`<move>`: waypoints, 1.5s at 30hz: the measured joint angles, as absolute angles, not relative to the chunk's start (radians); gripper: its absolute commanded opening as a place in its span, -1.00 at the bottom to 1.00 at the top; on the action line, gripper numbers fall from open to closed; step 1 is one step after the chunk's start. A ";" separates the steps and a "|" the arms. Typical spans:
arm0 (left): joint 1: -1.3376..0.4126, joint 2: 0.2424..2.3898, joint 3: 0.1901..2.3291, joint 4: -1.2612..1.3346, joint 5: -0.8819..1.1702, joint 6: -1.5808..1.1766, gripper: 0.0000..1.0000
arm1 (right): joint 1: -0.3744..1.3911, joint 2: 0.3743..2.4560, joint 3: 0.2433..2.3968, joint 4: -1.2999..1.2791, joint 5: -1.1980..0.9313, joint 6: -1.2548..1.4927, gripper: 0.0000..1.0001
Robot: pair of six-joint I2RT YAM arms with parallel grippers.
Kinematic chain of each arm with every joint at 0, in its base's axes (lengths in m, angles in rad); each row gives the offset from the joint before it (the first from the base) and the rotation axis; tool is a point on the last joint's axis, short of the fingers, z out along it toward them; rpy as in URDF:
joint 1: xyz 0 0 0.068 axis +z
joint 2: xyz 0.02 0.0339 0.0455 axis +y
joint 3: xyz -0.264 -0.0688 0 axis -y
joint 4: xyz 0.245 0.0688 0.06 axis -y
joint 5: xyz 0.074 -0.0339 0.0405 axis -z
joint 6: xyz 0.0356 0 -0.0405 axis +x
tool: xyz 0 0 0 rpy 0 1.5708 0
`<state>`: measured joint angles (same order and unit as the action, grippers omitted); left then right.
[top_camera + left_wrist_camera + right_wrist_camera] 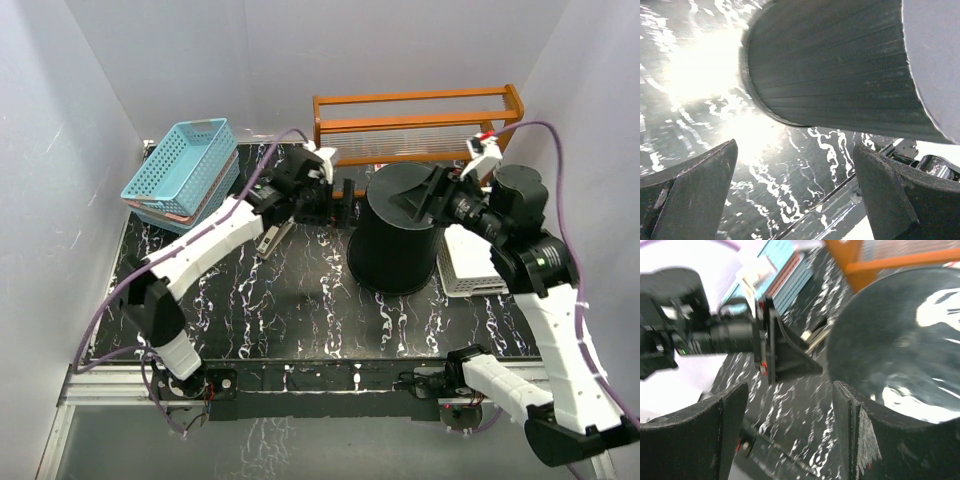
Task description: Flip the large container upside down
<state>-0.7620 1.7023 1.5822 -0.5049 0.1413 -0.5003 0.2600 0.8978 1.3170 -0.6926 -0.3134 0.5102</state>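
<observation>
The black bucket stands rim-down on the table. The left end effector gapes wide beside it; the right end effector sits over its base, jaws apart and empty

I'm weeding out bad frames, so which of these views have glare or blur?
Left wrist: strong glare washes out the glossy table beside the large container. Right wrist: blur smears the baskets and orange rack. Top external: sharp, evenly lit.
</observation>
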 measured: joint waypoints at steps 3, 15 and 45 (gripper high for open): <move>-0.697 1.617 1.591 -0.570 0.115 -0.469 0.97 | 0.284 0.956 1.314 -0.665 -0.422 0.521 0.33; -0.383 1.253 1.523 -0.694 -0.046 -0.450 0.97 | 0.900 1.198 1.317 -0.640 -0.213 0.485 0.43; -0.392 1.493 1.072 -0.493 0.133 -0.439 0.97 | 0.875 1.232 1.256 -0.811 0.475 0.505 0.61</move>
<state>-0.3920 1.4933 1.0721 -0.4931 0.1333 -0.4389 0.8749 1.2320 1.2556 -0.8108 0.4751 0.5049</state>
